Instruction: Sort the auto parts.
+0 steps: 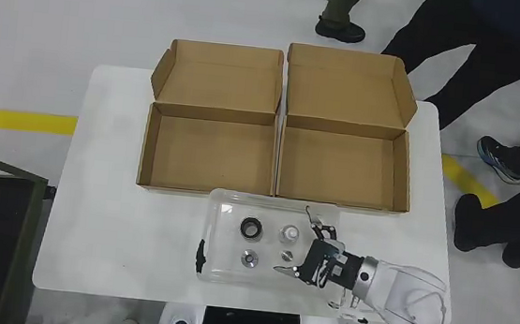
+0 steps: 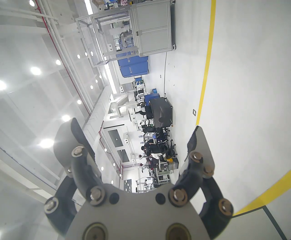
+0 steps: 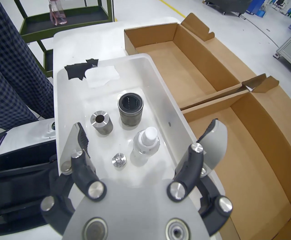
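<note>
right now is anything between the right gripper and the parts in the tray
Nothing visible. The right gripper hangs open over the tray, with the dark bearing, grey bushing, white plastic part and small silver part uncovered below it.

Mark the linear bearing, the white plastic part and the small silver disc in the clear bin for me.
linear bearing (image 3: 130,114), right wrist view, on its dark outer sleeve.
white plastic part (image 3: 150,134), right wrist view, on its white tip.
small silver disc (image 3: 118,159), right wrist view, on its top face.
</note>
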Robot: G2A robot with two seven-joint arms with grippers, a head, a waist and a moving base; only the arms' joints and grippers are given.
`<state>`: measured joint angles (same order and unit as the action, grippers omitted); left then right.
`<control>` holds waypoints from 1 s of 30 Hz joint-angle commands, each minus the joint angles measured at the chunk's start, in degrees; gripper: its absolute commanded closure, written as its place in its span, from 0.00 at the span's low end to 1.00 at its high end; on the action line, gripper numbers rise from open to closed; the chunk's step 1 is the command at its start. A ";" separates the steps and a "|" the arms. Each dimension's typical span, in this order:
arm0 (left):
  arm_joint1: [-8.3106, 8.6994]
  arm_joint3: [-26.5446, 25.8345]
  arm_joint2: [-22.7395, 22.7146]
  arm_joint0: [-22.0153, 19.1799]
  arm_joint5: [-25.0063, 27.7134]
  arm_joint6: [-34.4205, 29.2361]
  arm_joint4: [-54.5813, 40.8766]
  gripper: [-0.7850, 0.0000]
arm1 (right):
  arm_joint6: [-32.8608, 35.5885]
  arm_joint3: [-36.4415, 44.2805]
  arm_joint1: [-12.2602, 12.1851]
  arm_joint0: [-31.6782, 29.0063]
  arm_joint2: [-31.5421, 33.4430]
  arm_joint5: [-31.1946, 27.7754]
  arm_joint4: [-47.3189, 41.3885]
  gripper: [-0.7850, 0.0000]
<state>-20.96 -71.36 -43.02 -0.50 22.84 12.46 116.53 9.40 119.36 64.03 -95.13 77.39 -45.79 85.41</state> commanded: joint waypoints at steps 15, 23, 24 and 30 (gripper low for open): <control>0.00 0.00 0.00 0.00 0.00 0.00 0.00 0.00 | 9.54 -0.21 -0.25 1.92 -2.53 3.65 -1.79 0.12; 0.00 0.00 0.00 0.00 0.00 0.00 0.00 0.00 | 12.25 -0.81 -0.29 3.15 -4.35 5.22 -1.57 0.31; 0.00 0.00 0.00 0.00 0.00 0.00 0.00 0.00 | 12.36 -0.82 -0.30 3.20 -4.61 5.36 -1.54 0.31; 0.00 0.00 0.00 0.00 0.00 0.00 0.00 0.00 | 13.20 -1.52 -0.39 3.80 -5.65 6.03 -0.87 0.44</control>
<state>-20.96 -71.36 -43.02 -0.50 22.84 12.46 116.53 22.51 117.99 63.66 -91.41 71.91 -39.81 84.46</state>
